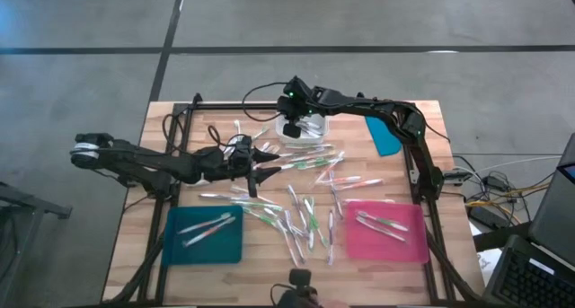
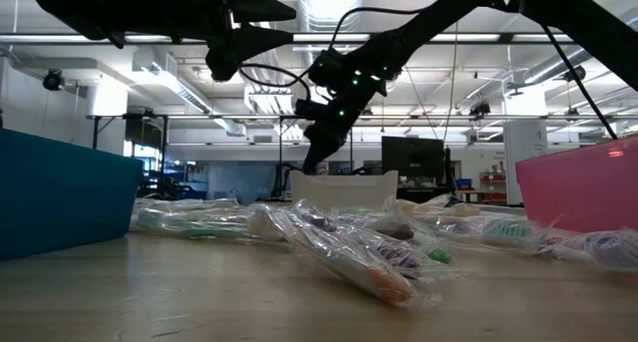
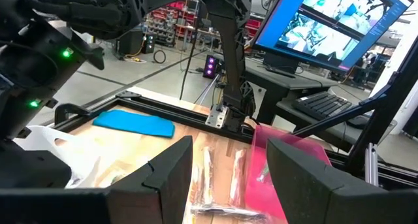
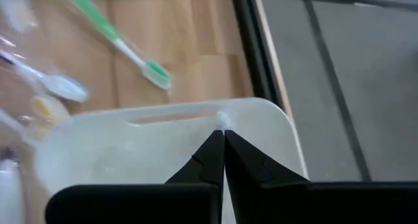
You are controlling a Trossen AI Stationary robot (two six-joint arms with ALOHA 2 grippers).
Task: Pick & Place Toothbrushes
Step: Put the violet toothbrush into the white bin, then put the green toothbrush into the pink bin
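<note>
Wrapped toothbrushes lie lower centre, scattered mid-table between trays; left gripper hovers spread and empty above them, right gripper pressed together over the white bin; judgement: descend squarely astride one brush.

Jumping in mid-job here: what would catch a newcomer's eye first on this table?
The scatter of wrapped toothbrushes across the middle of the wooden table, between a teal tray at the front left and a pink tray at the front right. Next, the right end effector, shut, over the white bin at the back, and the left end effector, open, above the pile.
</note>
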